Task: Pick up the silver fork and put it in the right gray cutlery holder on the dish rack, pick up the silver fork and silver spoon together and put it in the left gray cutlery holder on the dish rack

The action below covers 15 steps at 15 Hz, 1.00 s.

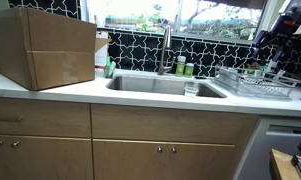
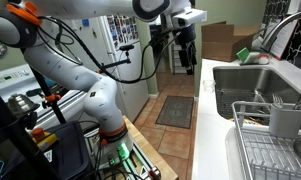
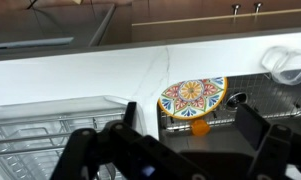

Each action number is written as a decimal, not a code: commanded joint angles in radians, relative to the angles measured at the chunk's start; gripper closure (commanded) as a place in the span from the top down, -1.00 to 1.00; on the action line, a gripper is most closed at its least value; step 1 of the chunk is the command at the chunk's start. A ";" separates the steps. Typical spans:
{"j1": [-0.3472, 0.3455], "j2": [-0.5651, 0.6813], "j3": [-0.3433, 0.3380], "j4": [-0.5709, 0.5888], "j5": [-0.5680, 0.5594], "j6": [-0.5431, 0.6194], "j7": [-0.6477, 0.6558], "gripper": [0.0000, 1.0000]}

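We cannot make out the fork or the spoon in any view, so how they will handle is our judgement. Both should be light, stiff and slick, thin enough to slip or twist in a loose pinch. We would close across the handle near its middle. For the pair we would take both handles where they lie side by side, so neither swings free.

In the wrist view the fingers (image 3: 90, 150) are spread wide with nothing between them. The wire rack (image 3: 40, 125) lies ahead of the left finger, out to the left and well below. Any cutlery on it is lost among the wires. The patterned plate (image 3: 193, 97) sits in the sink (image 3: 245, 110), ahead of the gap between the fingers. The white table (image 3: 110, 68) runs beyond the plate and the sink. A clear tub (image 3: 287, 64) lies ahead of the right finger.

In an exterior view the fingers (image 2: 186, 52) hang high, well apart from one gray holder (image 2: 286, 118) standing in the rack (image 2: 270, 155). We cannot tell whether it is the left or the right one.
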 commanded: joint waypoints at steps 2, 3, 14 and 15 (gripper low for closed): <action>0.006 0.022 -0.005 0.015 -0.011 0.012 0.022 1.00; 0.006 0.028 -0.002 0.018 -0.011 0.014 0.028 1.00; -0.156 0.303 -0.043 0.184 -0.056 0.261 0.450 1.00; -0.168 0.328 -0.044 0.196 -0.065 0.278 0.497 1.00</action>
